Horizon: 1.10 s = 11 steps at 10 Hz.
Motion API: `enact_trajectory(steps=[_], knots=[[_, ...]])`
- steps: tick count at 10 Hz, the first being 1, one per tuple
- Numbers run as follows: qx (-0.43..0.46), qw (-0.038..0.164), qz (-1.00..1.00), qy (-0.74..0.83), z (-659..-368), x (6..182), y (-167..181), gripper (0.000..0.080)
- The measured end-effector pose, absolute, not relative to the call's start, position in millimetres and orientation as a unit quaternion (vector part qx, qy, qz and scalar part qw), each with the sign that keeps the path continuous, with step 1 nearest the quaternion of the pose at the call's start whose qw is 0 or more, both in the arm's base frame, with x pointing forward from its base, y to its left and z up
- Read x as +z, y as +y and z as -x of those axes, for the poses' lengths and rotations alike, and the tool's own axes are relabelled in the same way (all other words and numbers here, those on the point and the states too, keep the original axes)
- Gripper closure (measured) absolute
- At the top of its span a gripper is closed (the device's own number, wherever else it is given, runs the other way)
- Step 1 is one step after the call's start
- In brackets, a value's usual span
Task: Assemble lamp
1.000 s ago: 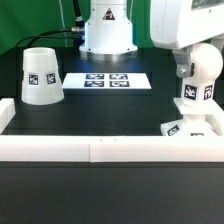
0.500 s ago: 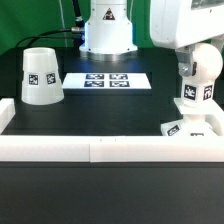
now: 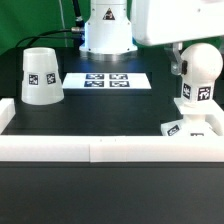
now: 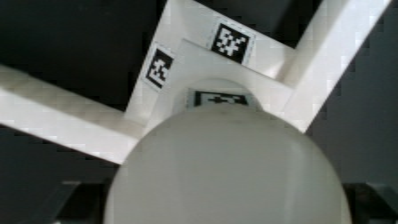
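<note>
The white bulb (image 3: 197,76) stands upright on its short neck on the flat square base (image 3: 190,128), near the front wall at the exterior view's right. My gripper (image 3: 196,50) is just above the bulb, with the jaws closed on its top. In the wrist view the bulb (image 4: 222,165) fills the near part of the picture. The gripper (image 4: 222,204) shows only as dark fingers (image 4: 79,200) at both edges, closed on the bulb. The tagged base (image 4: 205,60) lies beyond. The cone shade (image 3: 40,75) stands at the exterior view's left, far from the gripper.
The marker board (image 3: 106,80) lies flat in the middle, in front of the white robot pedestal (image 3: 107,30). A low white wall (image 3: 100,150) runs along the front and up both sides of the black table. It also shows in the wrist view (image 4: 54,110).
The gripper has turned in place. More of the bulb now shows. The bulb has stayed upright on the base.
</note>
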State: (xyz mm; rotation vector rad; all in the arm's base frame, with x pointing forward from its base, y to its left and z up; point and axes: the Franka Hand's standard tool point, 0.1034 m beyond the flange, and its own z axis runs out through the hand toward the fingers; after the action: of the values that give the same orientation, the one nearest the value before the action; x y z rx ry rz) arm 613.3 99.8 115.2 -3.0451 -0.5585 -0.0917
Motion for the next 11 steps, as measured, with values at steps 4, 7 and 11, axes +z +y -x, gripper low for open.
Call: enact_trajectory(steps=[4,7,11], knots=[[-0.026,0.032,0.999,0.011,-614.3,115.5,98.0,0.022],[-0.022,0.035,0.99,0.133,-614.2,115.1,97.8,0.022],[-0.012,0.04,0.954,0.298,-612.7,114.4,98.7,0.022]])
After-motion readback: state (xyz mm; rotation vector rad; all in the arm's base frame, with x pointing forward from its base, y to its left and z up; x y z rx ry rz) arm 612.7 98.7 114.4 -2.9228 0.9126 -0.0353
